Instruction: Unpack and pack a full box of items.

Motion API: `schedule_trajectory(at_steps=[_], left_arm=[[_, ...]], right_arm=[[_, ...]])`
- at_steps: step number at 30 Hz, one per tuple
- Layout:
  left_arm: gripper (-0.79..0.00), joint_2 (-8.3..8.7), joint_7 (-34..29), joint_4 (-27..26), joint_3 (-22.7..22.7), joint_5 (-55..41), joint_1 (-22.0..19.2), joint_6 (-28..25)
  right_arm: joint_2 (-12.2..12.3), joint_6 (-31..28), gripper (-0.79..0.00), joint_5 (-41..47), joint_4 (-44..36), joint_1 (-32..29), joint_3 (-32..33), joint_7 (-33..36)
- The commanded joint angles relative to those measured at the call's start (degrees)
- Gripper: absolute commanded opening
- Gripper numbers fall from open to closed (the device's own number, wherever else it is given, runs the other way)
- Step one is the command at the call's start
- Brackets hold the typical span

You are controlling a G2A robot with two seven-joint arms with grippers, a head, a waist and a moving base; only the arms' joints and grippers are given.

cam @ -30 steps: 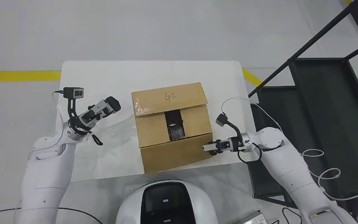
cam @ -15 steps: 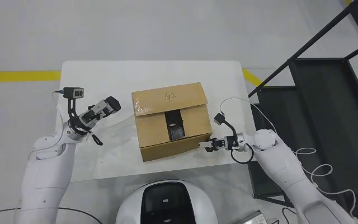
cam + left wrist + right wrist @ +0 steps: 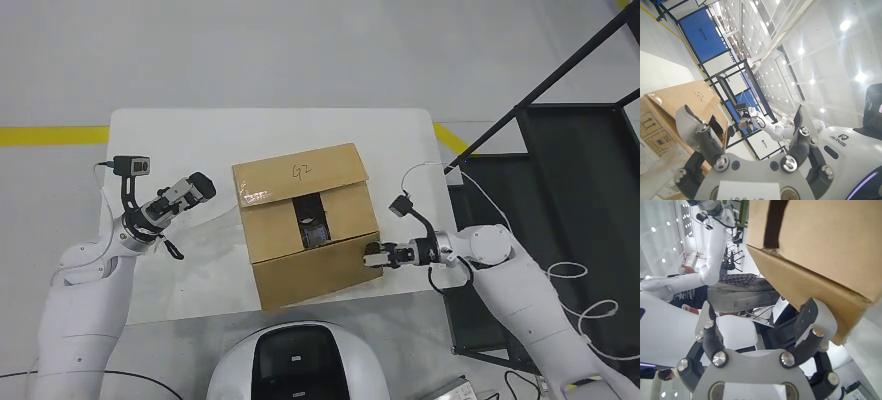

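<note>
The cardboard box (image 3: 305,225) is seen mid-tabletop (image 3: 170,135), its near right corner touched by one spread, empty finger of the nearer right gripper (image 3: 372,256), while the left gripper (image 3: 200,187), its fingers likewise released, is held well apart.

Handwritten "G2" (image 3: 302,171) in dark pen on the top flap of the box (image 3: 300,275), on the side far from the right hand (image 3: 371,256). Seen again just past the left hand (image 3: 742,113), above printed upright-arrow handling symbols (image 3: 650,121) and a barcode label (image 3: 643,149) on the box wall facing that hand. Lettering on blue panels (image 3: 702,36) far beyond, left unread.
</note>
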Motion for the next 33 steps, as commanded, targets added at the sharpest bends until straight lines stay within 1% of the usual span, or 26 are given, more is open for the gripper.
schedule_trajectory(at_steps=[1, 3, 6, 10, 17, 33], left_arm=[[0.000, 0.00, 0.0, 0.0, 0.0, 0.0, 0.0, 0.0], [0.000, 0.00, 0.0, 0.0, 0.0, 0.0, 0.0, 0.0], [0.000, 0.00, 0.0, 0.0, 0.0, 0.0, 0.0, 0.0], [0.000, 0.00, 0.0, 0.0, 0.0, 0.0, 0.0, 0.0], [0.000, 0.00, 0.0, 0.0, 0.0, 0.0, 0.0, 0.0], [0.000, 0.00, 0.0, 0.0, 0.0, 0.0, 0.0, 0.0]], right_arm=[[0.7, 0.7, 0.000, 4.8, -0.9, -1.0, 3.0, 0.7], [1.2, 0.5, 0.000, 9.7, -1.2, -1.9, 5.8, 0.5], [1.9, 0.4, 0.000, 10.7, -0.9, -2.5, 9.0, 0.4], [2.1, 0.3, 0.000, 13.2, 0.1, -2.5, 10.6, 0.3], [1.7, 3.3, 0.000, 14.3, 1.4, -0.5, 9.3, -1.6], [1.6, 3.5, 0.000, 14.2, 1.6, -0.2, 9.0, -1.7]])
